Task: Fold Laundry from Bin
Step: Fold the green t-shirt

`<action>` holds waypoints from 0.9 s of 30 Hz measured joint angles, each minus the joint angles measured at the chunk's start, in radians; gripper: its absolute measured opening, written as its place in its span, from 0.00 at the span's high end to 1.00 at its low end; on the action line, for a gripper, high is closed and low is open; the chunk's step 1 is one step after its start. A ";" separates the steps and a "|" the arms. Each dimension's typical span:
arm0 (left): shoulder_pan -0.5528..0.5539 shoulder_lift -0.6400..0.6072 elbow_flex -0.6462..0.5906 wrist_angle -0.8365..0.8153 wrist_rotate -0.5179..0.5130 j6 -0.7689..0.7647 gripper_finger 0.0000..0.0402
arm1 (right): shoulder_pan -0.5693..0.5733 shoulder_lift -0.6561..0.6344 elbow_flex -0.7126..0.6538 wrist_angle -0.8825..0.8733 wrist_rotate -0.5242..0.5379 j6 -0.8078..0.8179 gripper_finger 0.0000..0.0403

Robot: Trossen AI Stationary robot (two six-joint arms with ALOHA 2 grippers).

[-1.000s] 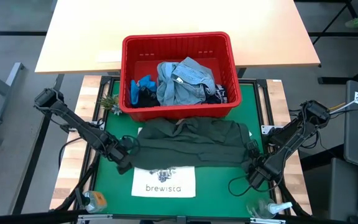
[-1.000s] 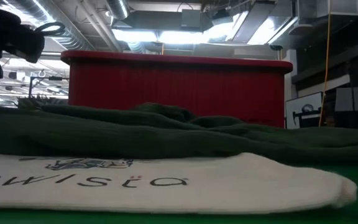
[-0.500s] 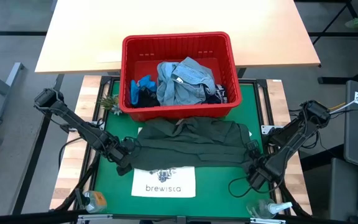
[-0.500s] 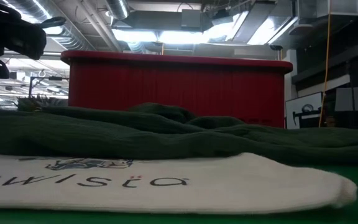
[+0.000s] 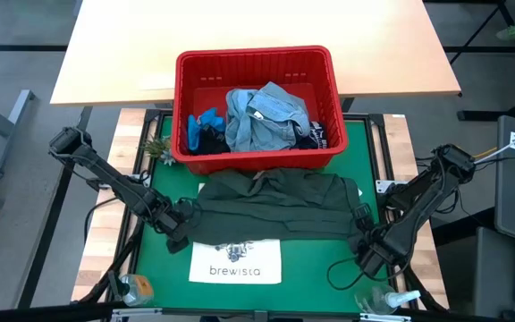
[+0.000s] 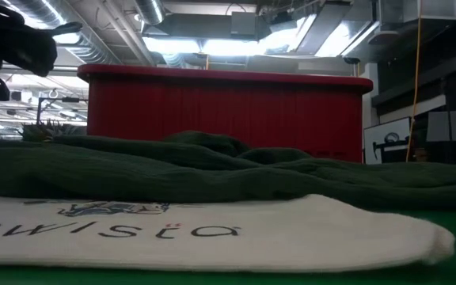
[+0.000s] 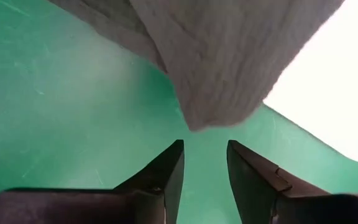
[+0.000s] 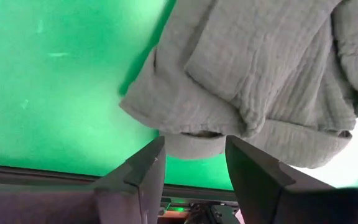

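both sets of jaws are seen parted with nothing between them: the left gripper (image 7: 204, 163) has been opened within the last second, and the corner of the dark green garment (image 5: 271, 207) now lies just beyond its fingertips (image 7: 169, 163) on the green mat (image 7: 55, 112), released rather than held. the right gripper (image 8: 191, 158) is also spread, a folded edge of the same cloth resting just in front of its gap without being pinched, and in the high view that arm has been drawn a little back toward the near edge. taken together, this is judged as the end of a laying-down step: the garment has been set flat and let go, so the next fold can be started from a fresh grasp.

nearest the front edge, the white tote bag (image 5: 236, 260) lies flat, its far edge tucked under the garment. behind it the dark green garment is spread across the mat, its long axis running left to right between the two grippers (image 5: 179, 229) (image 5: 366, 248), its far edge close to the bin. it looks roughly rectangular with some wrinkles along the middle, seen as low ridges in the low view (image 6: 212, 170).

farthest back stands the red bin (image 5: 256, 63), in which the light blue denim shirt (image 5: 262, 116), a bright blue piece (image 5: 199, 128) and a dark one (image 5: 316, 136) are still heaped, not yet folded.
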 joint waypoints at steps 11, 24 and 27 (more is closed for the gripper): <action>0.000 0.000 0.097 -0.221 0.026 0.005 0.79 | 0.000 0.000 0.064 0.019 0.046 -0.002 0.58; -0.005 0.000 0.162 0.013 -0.117 0.027 0.79 | 0.000 0.000 0.064 0.224 0.233 -0.003 0.58; -0.005 0.000 0.162 0.125 -0.215 0.070 0.79 | -0.016 0.000 0.064 0.248 0.263 -0.003 0.58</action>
